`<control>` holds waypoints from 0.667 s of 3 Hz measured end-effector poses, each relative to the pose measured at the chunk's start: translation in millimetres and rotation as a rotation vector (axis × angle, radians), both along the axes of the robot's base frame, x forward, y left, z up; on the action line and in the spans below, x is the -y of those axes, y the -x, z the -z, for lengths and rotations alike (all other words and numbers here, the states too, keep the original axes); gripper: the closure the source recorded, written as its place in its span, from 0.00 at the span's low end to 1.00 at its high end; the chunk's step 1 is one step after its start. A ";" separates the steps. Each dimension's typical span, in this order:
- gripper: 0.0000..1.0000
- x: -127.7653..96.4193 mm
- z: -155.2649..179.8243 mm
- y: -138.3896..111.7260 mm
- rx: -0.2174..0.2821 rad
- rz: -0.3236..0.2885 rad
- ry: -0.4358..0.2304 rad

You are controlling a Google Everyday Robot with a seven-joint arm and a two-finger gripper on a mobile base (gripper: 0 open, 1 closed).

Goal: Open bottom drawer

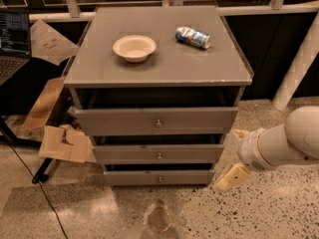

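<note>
View: camera view, the only one; we look down on the front of the cabinet.
Cabinet: a grey unit of three drawers. Its worktop (pixel 164 71) carries a pale bowl (pixel 134 48) and a can (pixel 193 37) lying on its side.
Task item: the bottom drawer (pixel 194 177) is the lowest and slimmest front, just above the floor, with a small round knob (pixel 160 179) at its centre. We judge it closed.
Other fronts: the middle drawer (pixel 199 154) and the top drawer (pixel 199 119) carry like knobs in line above; neither is the target.
Gripper: the gripper (pixel 228 159) hangs low at the cabinet's right, just beside the bottom drawer's right end and touching nothing.
Jaws: spread apart and empty. One cream finger (pixel 232 177) slants down towards the floor, while only the tip of the other shows, higher up.
Step in hand: we judge this the approach, as the knob is not yet reached.
Method: we advise bringing the gripper across to the front's centre at knob height, closing squarely around the lowest knob, then pulling straight out, level with the drawer's travel.
Hazards: a skewed pull may bind the drawer.
</note>
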State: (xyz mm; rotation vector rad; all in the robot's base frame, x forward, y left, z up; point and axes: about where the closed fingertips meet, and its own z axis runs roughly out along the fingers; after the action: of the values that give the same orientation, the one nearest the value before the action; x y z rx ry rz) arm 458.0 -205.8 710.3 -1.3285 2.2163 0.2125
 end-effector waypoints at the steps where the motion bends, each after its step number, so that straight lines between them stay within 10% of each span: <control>1: 0.00 -8.2 46.7 -2.9 -0.081 -0.006 0.014; 2: 0.00 -11.5 53.6 -3.2 -0.091 -0.011 0.012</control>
State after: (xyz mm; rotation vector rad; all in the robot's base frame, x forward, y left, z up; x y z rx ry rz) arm 461.1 -194.2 656.7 -1.3625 2.2893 0.2684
